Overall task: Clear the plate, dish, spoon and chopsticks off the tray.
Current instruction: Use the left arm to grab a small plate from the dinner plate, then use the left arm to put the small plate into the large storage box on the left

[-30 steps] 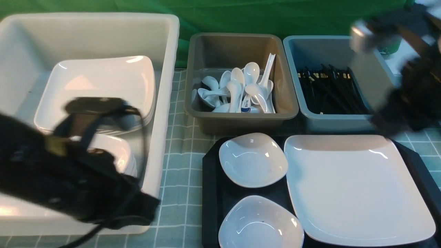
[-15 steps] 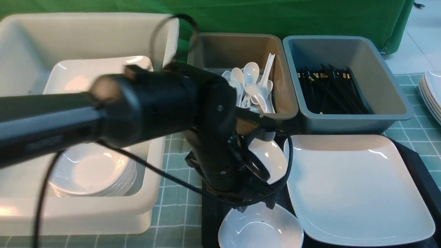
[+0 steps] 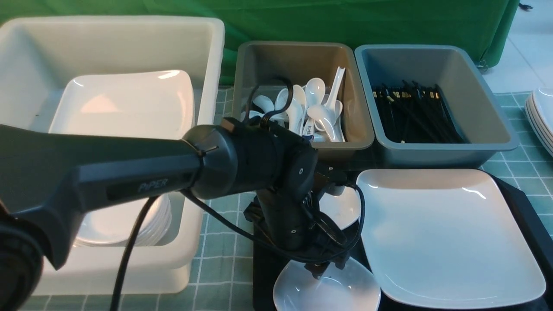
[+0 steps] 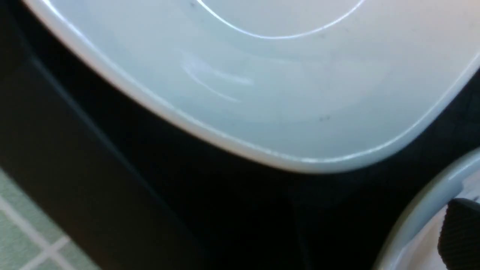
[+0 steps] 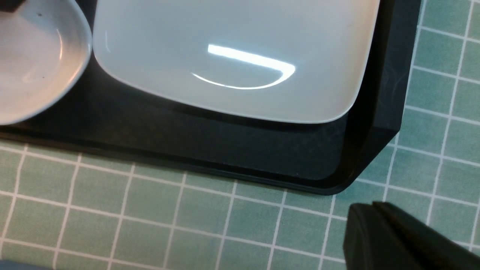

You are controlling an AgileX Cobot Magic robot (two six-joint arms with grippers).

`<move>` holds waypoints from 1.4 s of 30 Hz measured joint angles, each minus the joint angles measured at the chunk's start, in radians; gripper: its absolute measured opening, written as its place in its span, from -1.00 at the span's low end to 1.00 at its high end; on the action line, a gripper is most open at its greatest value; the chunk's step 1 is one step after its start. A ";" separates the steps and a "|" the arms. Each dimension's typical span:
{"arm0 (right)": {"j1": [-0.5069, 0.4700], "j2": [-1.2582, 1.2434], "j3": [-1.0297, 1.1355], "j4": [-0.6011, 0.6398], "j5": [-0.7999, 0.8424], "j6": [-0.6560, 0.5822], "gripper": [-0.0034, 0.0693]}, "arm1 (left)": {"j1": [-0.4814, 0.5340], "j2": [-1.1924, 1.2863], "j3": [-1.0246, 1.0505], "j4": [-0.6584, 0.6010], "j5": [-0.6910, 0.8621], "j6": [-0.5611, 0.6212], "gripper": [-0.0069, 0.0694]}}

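On the table, far left: white tub (image 3: 207, 65) stacked with plates (image 3: 125, 103) and small dishes (image 3: 116, 224). Mid-back: brown tub (image 3: 259, 65) full of spoons (image 3: 319, 114), grey tub (image 3: 475, 77) full of chopsticks (image 3: 414, 114). None left on the tray (image 3: 525, 207), so counting those two as done. On the tray itself: far dish (image 3: 343, 207), near dish (image 3: 345, 289), then the plate (image 3: 445, 233), flat, untouched. Roughly halfway by my read.

Pose: left arm (image 3: 242, 160) stretched across the tray's left side, wrist bent down. Left end effector (image 3: 322, 272) at near dish's far rim. Looks released: one pad (image 4: 461, 232) visible just inside the rim, nothing clamped. Right end effector (image 5: 369, 225) clenched, empty, over the table off the tray's near-right corner.
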 joint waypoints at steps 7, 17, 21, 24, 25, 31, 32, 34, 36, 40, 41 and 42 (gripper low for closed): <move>0.000 0.000 0.000 0.000 0.000 -0.005 -0.85 | 0.000 0.010 -0.005 -0.030 0.048 -0.047 0.00; 0.000 0.000 0.000 0.000 -0.001 -0.007 -0.85 | 0.000 -0.007 -0.011 -0.043 0.152 -0.084 -0.39; 0.000 0.000 0.000 0.000 -0.002 -0.007 -0.85 | 0.000 -0.056 -0.011 -0.043 0.195 -0.088 -0.60; 0.000 0.000 0.000 0.000 -0.002 -0.007 -0.85 | 0.000 -0.112 -0.009 -0.041 0.230 -0.091 -0.72; 0.000 0.000 0.000 0.000 -0.002 -0.007 -0.85 | 0.000 -0.143 -0.007 -0.045 0.240 -0.092 -0.75; 0.000 0.000 0.000 0.000 -0.019 -0.007 -0.85 | 0.007 -0.269 -0.005 -0.062 0.276 -0.092 -0.77; 0.000 0.000 0.000 0.000 -0.023 -0.007 -0.85 | 0.010 -0.283 -0.005 -0.067 0.276 -0.093 -0.77; 0.000 0.000 0.000 0.000 -0.027 -0.007 -0.85 | 0.019 -0.305 -0.005 -0.072 0.276 -0.093 -0.77; 0.000 0.000 0.000 0.000 -0.036 -0.007 -0.84 | 0.046 -0.352 -0.005 -0.085 0.279 -0.086 -0.77; 0.000 0.000 0.000 0.000 -0.041 -0.007 -0.83 | 0.140 -0.481 -0.004 -0.111 0.293 -0.057 -0.77; 0.000 0.000 0.000 0.000 -0.041 -0.007 -0.83 | 0.147 -0.489 -0.004 -0.111 0.295 -0.054 -0.77; 0.000 0.000 0.000 0.000 -0.047 -0.007 -0.82 | 0.201 -0.558 -0.004 -0.114 0.307 -0.025 -0.77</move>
